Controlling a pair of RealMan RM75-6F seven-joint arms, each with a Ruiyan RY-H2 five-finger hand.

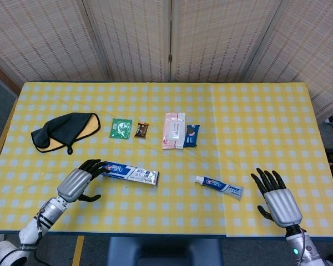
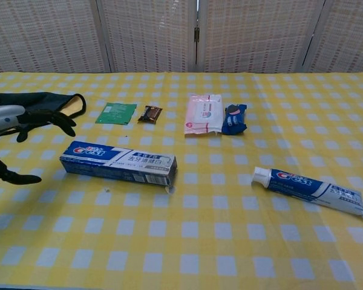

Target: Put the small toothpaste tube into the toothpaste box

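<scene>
Small toothpaste tube [image 1: 218, 187] lies near table's front edge, right of center, prob. light, soft & slick, so best taken mid-body; toothpaste box [image 1: 129, 173] stiff cardboard; left hand [image 1: 77, 183] & right hand [image 1: 276, 198] both spread, empty

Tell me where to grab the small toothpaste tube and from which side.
Take the toothpaste tube around its middle, coming down from above with the right hand, which is open close beside it. It lies flat on the table, white cap toward the box and flat crimped end toward that hand, so fingers probably fit across its narrow width.
</scene>
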